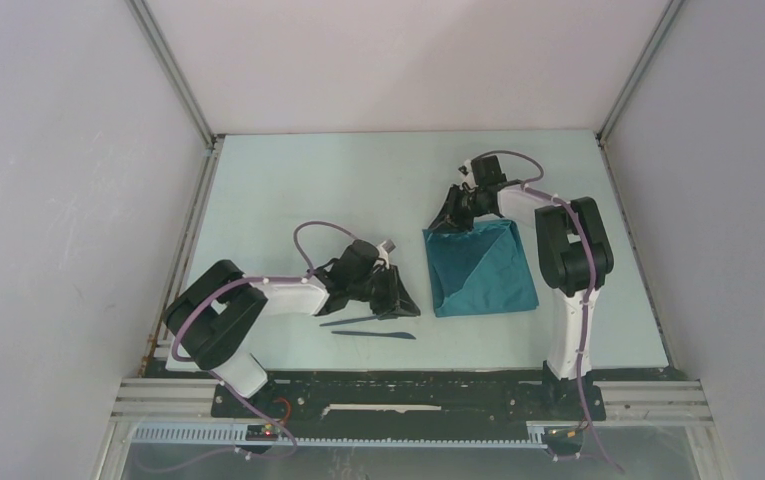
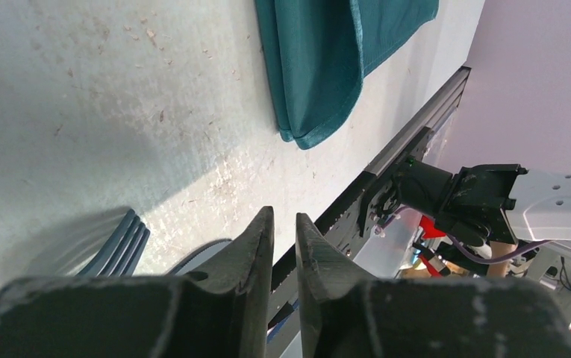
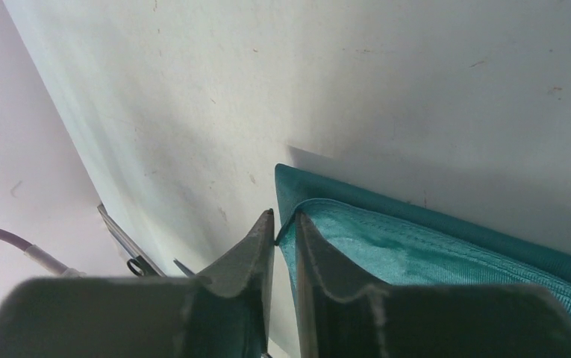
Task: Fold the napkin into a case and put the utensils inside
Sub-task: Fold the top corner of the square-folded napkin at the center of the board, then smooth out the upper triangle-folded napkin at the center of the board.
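The dark teal napkin (image 1: 482, 268) lies folded to the right of the table's middle, a diagonal crease across its top. My right gripper (image 1: 455, 222) is at its far left corner. In the right wrist view the jaws (image 3: 284, 214) stand a narrow gap apart, and the upper layer's corner (image 3: 431, 253) touches the fingertips. Two dark utensils lie near the front edge, the fork (image 1: 356, 320) just behind the knife (image 1: 373, 334). My left gripper (image 1: 408, 305) hovers at their right ends. Its jaws (image 2: 284, 212) are slightly open and empty, with the fork tines (image 2: 124, 245) to their left and the napkin (image 2: 312, 60) further off.
Grey walls enclose the pale table (image 1: 318, 190) on three sides. A black and aluminium rail (image 1: 408, 385) carrying both arm bases runs along the near edge. The right arm's base (image 2: 484, 198) shows in the left wrist view.
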Tool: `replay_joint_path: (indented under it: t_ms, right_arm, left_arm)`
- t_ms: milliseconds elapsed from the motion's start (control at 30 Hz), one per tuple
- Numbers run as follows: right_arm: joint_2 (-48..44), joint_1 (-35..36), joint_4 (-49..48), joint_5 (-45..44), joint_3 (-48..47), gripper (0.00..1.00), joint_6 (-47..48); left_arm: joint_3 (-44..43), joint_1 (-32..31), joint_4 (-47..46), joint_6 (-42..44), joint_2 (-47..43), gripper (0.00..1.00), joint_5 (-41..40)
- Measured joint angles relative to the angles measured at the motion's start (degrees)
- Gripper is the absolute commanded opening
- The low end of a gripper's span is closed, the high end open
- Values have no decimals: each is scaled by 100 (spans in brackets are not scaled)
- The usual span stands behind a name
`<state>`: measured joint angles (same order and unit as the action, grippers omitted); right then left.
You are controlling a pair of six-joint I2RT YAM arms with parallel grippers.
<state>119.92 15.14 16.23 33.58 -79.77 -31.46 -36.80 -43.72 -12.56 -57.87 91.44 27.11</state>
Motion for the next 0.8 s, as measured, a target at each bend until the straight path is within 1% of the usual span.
replay_joint_path:
  t_ms: [100, 233, 367, 433, 533, 633, 800]
  right_arm:
    - [0, 2, 192, 0, -146, 44, 7]
    - [-94, -7, 466, -2, -313, 59, 111]
    - [-603, -125, 695, 15, -142, 64, 181]
    - [-973, -267, 734, 79, -35, 65, 214]
    - [-1255, -662, 664, 247, 26, 70, 269]
    - [-1257, -1176, 483, 407, 190, 76, 291]
    - [-1012, -1899, 299, 623, 463, 77, 258]
  left_arm:
    - [-127, 15, 127, 70, 0, 31, 4]
    - [-525, 129, 282, 186, 0, 33, 20]
    - [-1248, 376, 402, 297, 111, 35, 61]
    - [-1770, 507, 409, 308, 372, 37, 90]
    - [-2433, 623, 393, 295, 903, 37, 173]
    - [-3047, 664, 380, 247, 1591, 37, 243]
    - [-3882, 684, 538, 240, 2616, 35, 315]
